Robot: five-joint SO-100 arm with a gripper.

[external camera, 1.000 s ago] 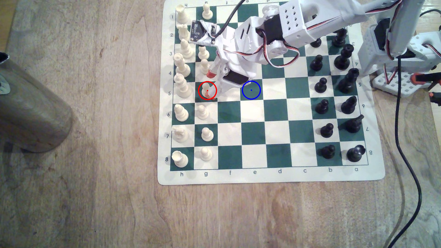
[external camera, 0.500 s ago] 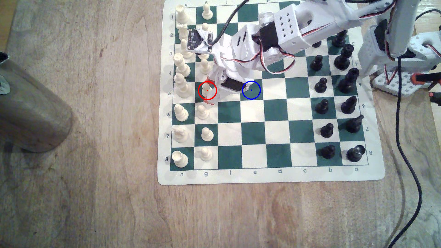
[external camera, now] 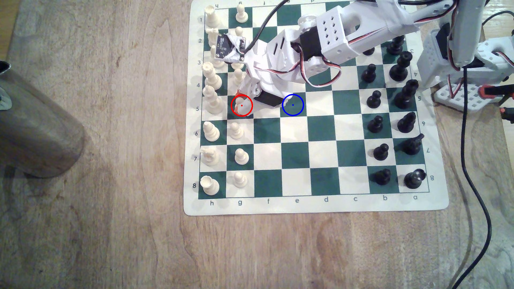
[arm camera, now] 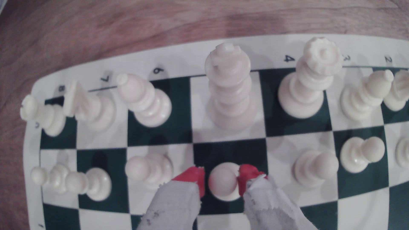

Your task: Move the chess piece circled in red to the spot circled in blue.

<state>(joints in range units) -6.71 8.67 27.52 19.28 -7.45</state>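
The gripper [arm camera: 221, 183] is straddling the pawn [arm camera: 223, 182], red-tipped fingers [arm camera: 245, 177] sitting either side of its ball head; one looks to be touching, the other showing a thin gap, so whether it's pinching I can't tell. The pawn [external camera: 241, 105] is standing upright on its red-ringed green square on the board [external camera: 314, 205]. The blue-ringed square [external camera: 293, 105] is lying two squares toward the exterior view's right, bare, with the arm's black servo [external camera: 268, 98] hanging between them.

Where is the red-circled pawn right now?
In the exterior view the pawn stands on its green square in the white pawn row, left of the blue-ringed spot; the wrist view shows it between the gripper fingertips.
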